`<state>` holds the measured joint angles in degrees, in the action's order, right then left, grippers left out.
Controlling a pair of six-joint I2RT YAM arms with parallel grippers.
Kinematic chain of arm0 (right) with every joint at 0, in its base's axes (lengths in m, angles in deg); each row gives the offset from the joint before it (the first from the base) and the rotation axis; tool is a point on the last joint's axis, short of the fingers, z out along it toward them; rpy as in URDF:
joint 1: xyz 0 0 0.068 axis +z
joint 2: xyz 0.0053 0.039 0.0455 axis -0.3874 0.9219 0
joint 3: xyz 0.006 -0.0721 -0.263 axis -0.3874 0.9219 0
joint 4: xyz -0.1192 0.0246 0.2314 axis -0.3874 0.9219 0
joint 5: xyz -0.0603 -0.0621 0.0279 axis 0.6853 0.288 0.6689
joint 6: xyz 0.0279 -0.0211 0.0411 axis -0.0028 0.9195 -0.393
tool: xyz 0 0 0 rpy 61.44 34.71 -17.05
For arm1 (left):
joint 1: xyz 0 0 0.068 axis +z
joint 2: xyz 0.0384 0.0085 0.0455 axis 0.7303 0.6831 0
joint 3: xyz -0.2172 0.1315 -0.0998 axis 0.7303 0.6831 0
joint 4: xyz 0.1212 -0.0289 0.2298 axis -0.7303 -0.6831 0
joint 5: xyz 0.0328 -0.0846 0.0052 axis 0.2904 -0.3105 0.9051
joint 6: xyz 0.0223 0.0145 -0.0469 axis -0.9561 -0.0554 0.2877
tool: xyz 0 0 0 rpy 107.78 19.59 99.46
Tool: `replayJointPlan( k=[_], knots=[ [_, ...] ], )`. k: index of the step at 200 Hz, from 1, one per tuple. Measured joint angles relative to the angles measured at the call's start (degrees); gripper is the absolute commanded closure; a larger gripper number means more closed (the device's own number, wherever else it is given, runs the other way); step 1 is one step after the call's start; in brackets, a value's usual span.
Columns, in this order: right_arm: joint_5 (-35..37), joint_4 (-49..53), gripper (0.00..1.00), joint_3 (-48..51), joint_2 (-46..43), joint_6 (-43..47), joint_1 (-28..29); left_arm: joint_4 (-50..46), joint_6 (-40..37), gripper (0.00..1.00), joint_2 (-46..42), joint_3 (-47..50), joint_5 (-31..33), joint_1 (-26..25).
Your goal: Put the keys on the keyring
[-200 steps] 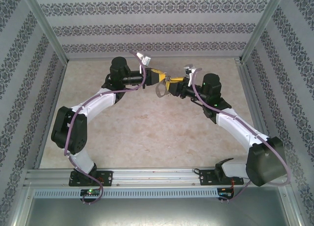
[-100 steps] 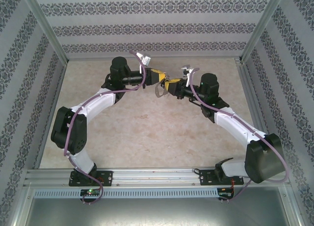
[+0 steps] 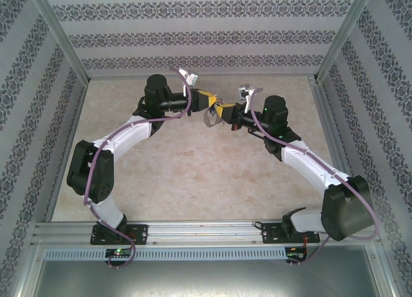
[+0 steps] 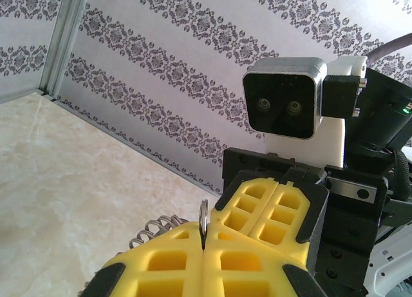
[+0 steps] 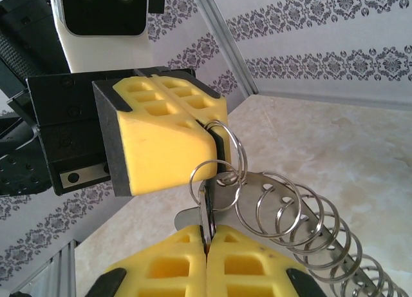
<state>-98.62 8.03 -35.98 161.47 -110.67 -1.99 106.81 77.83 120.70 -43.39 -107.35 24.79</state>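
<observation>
Yellow pads point(image 5: 161, 268) of the right gripper point(image 5: 206, 236) are pressed together on the key point(image 5: 205, 210), seen edge-on. Just beyond, the keyring point(image 5: 244, 152) hangs against it, clamped in the left gripper point(image 5: 217, 142). A wire coil point(image 5: 300, 214) dangles beside them, above the marble table point(image 3: 193, 174).

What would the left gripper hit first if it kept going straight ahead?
Probably the right gripper: its yellow fingers sit directly ahead of the left gripper, apparently almost touching.

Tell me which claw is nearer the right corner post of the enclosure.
Right. The right claw, on the post's side of their meeting point, is slightly nearer; the left claw faces it from the other side.
</observation>
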Motion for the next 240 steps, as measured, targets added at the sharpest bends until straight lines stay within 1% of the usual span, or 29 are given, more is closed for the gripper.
replayJointPlan(
  k=[156, 205, 240],
  knots=[
    [0.4, -1.0, 1.00, 0.7, 1.0, 1.7, 0.0, -1.5, -1.9, 1.00, -2.0, 0.2, 3.2, -0.3],
    [0.3, -1.3, 1.00, -2.6, 4.4, 1.6, 3.0, -1.4, -1.8, 1.00, -2.0, 0.4, 3.6, -0.2],
    [1.1, -1.3, 1.00, -3.6, 5.7, 1.7, 3.4, -1.2, -1.7, 1.00, -2.0, 0.5, 4.2, 0.0]
  ],
)
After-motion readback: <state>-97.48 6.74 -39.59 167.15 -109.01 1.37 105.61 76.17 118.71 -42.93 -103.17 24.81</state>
